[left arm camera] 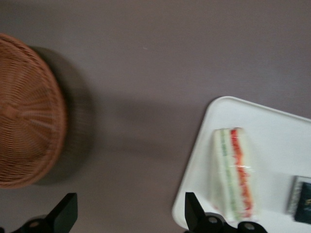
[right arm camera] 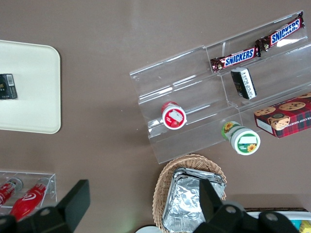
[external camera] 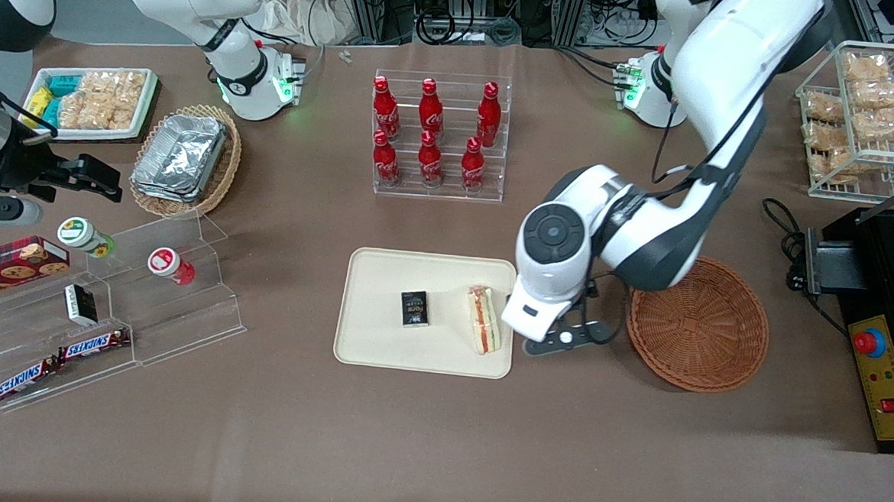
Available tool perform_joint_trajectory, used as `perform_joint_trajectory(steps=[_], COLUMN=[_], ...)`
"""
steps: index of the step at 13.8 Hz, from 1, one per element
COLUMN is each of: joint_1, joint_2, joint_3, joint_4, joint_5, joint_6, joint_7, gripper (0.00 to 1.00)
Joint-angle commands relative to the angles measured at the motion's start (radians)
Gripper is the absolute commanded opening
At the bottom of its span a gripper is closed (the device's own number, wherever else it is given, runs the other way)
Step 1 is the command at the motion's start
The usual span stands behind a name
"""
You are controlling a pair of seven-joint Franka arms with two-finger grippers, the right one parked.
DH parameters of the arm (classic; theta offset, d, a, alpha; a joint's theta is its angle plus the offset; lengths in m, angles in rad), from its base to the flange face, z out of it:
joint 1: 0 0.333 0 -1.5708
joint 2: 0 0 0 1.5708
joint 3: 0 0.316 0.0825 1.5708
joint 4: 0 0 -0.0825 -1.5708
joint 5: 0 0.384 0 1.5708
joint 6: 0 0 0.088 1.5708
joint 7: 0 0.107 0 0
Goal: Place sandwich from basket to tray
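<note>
sandwich [external camera: 484, 319] on tray [external camera: 384, 278] beside box [external camera: 415, 309] | gripper [left arm camera: 131, 213] between tray and basket [external camera: 710, 334]

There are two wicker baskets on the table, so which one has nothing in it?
The round reddish-brown wicker basket beside the arm's open tool holds nothing. The lighter tan basket holds stacked foil containers.

Left arm bent low over the table, gripper [external camera: 565, 337] empty.
The arm reaches in from its base, elbow folded, wrist pointing down. The gripper hangs above bare table with its two fingers [left arm camera: 65, 212] spread wide apart, nothing between them and touching nothing.
</note>
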Motion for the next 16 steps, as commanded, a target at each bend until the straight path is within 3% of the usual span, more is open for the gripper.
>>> perform_joint_trajectory(steps=[1,4,8,12,16], joint_1=[0.122,0.199,0.24,0.355,0.29], joint_2=[-0.127,-0.218,-0.237,-0.322,-0.453], joint_3=[-0.022,-0.029,-0.029,-0.027,0.133], joint_4=[-0.147,-0.186,-0.183,-0.21,-0.342], joint_5=[-0.055,-0.143,-0.17,-0.291,-0.377], joint_6=[0.015,0.017,0.018,0.013,0.047], joint_7=[0.105,0.159,0.16,0.226,0.339], gripper=[0.99,0.99,0.99,0.99,1.0])
